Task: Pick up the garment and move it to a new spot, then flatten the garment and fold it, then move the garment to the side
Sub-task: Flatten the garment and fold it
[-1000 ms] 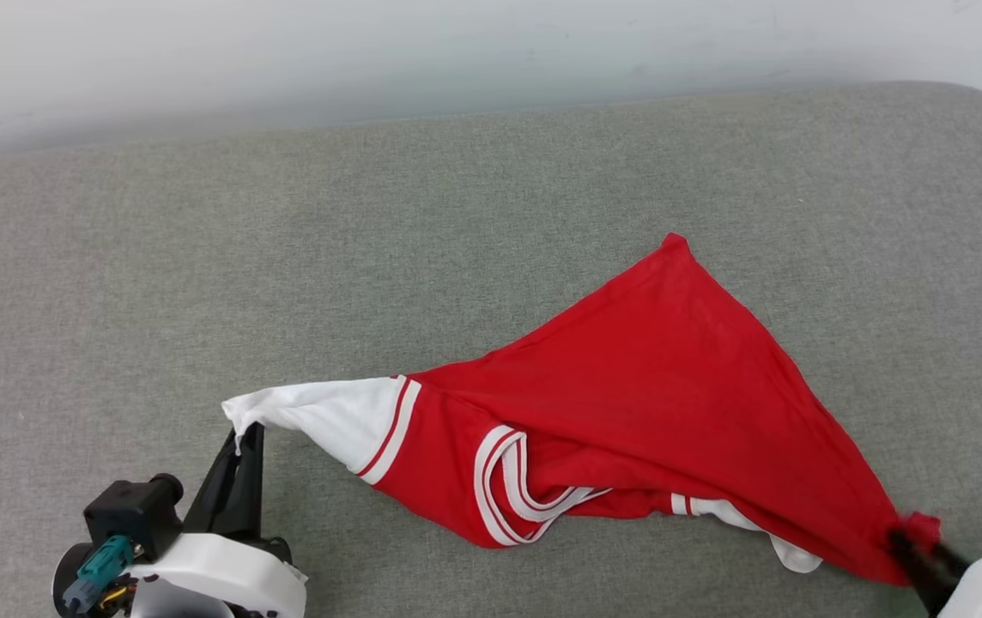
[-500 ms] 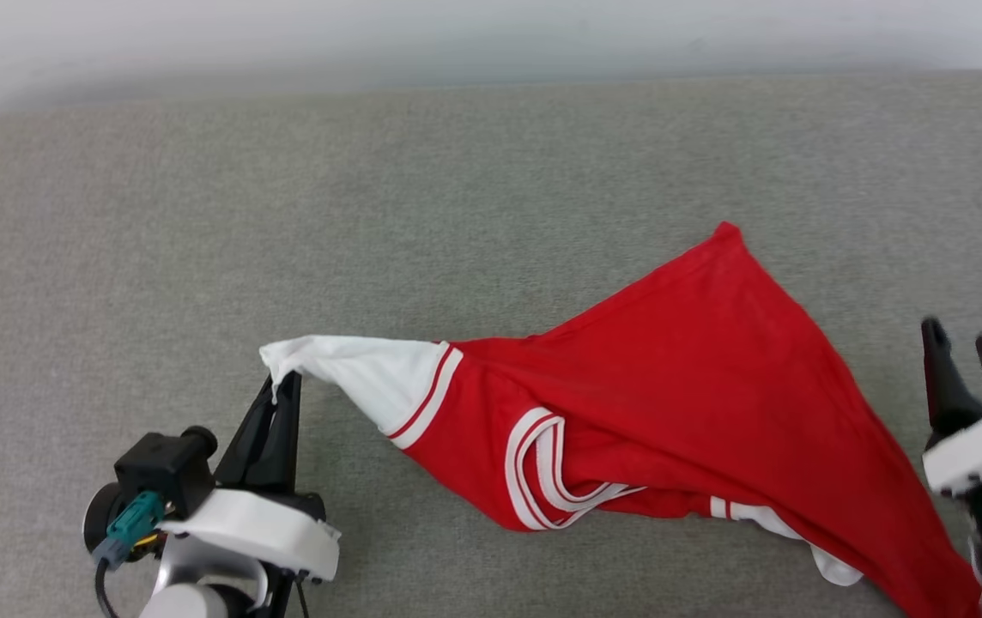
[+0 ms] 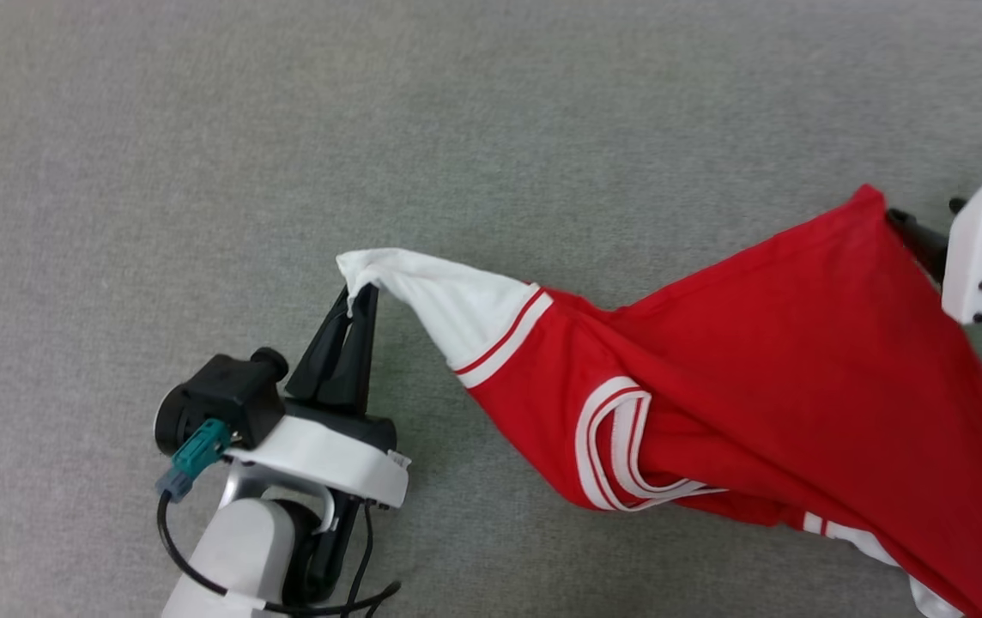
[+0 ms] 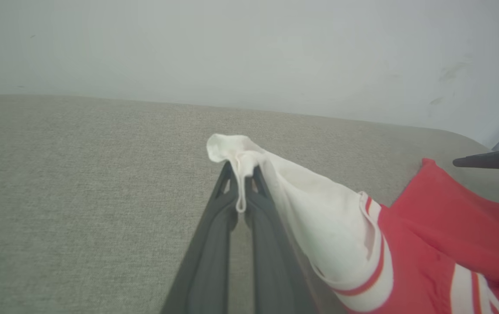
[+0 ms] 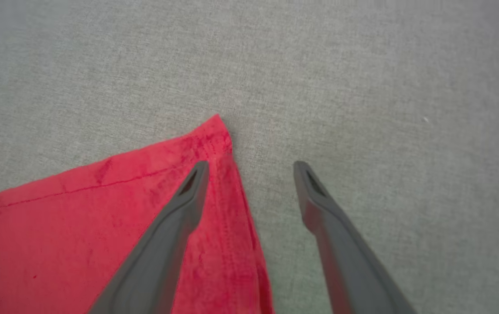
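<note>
Table (image 3: 199, 129) covered in grey woven fabric, far corner rounded; pale wall (image 4: 249, 43) behind, faintly scuffed

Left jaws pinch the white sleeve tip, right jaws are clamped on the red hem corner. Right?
Not quite. The right gripper has its jaws open, one finger above the garment's red corner, as the right wrist view shows. The left gripper does pinch the white sleeve tip.

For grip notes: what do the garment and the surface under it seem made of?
Garment: seemingly a soft, matte knit fabric; it drapes limply and has stitched hems. Surface: grey woven, upholstery-like cloth, matte, with a visible flecked weave; its padding cannot be told.
</note>
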